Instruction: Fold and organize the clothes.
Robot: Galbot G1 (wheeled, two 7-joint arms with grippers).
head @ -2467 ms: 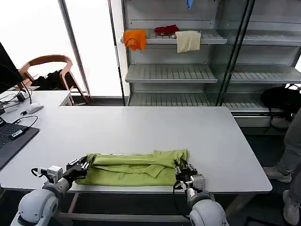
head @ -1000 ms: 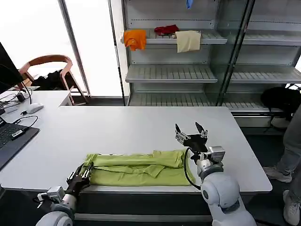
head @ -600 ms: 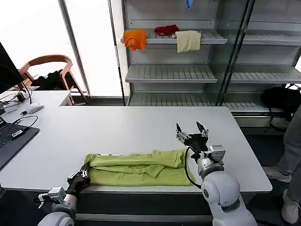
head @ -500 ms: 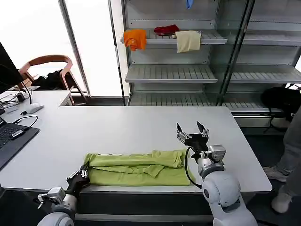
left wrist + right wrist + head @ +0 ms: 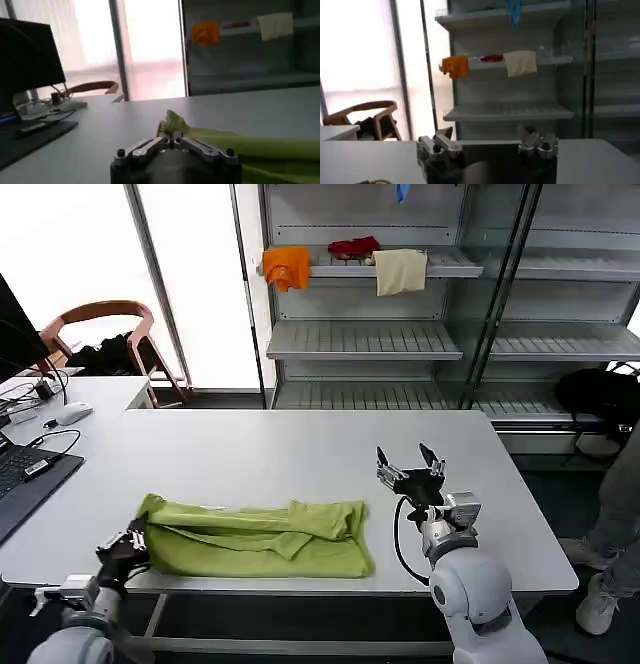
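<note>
Your lime-green T-shirt [image 5: 255, 536] lies on the white table [image 5: 300, 454] as a long folded band, running parallel to the near edge and just inside it; it sits left of the table's middle, its left end about a quarter of the way along from the near-left corner, its right end stopping short of the midpoint of the near edge's right half; folds and a raised ridge run along its length.

Your left gripper [image 5: 128, 546] sits low at the near edge by the shirt's left end, fingers pinched together on the fabric there — in the left wrist view the closed fingertips [image 5: 174, 143] hold a bunched peak of green cloth standing up just past them, with the rest of the band trailing away across the table [image 5: 100, 130].

Your right gripper [image 5: 412, 469] is raised above the table's right half, clear of the shirt and nearer the right edge than the cloth's end; fingers spread wide, holding nothing; the right wrist view shows the two fingers [image 5: 436, 145] well apart, pointed toward the shelving.

Far side, beyond the table: shelves [image 5: 360, 269] carrying an orange cloth [image 5: 287, 266] and a cream cloth [image 5: 400, 270]; a laptop [image 5: 25, 474] lies at the left edge.
</note>
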